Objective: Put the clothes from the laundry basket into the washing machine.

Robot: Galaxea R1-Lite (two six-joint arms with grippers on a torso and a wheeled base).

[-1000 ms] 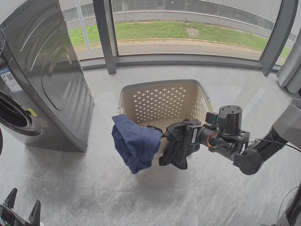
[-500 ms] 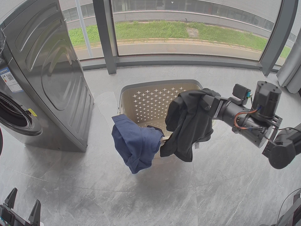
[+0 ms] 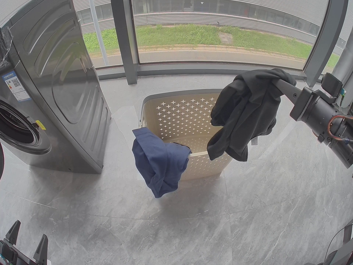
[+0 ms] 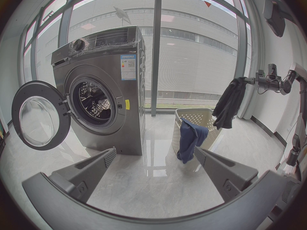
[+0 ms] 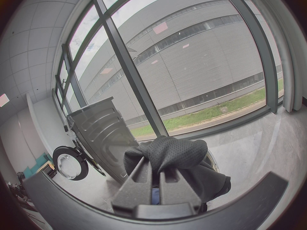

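Floor (image 3: pixel 147 221) — one basket (image 3: pixel 176 117), two garments (image 3: pixel 160 162) — right gripper (image 5: pixel 155 169) pinching dark garment (image 3: pixel 246 111), left gripper (image 4: pixel 153 150) spread

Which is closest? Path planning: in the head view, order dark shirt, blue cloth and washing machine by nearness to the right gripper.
1. Dark shirt, in the right gripper.
2. Blue cloth, on the basket rim.
3. Washing machine, far left.

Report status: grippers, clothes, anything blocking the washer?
Right gripper shut on black garment, hanging near laundry basket. Left gripper open, empty, low. Blue garment draped over basket rim. Washing machine door open, nothing seen blocking.
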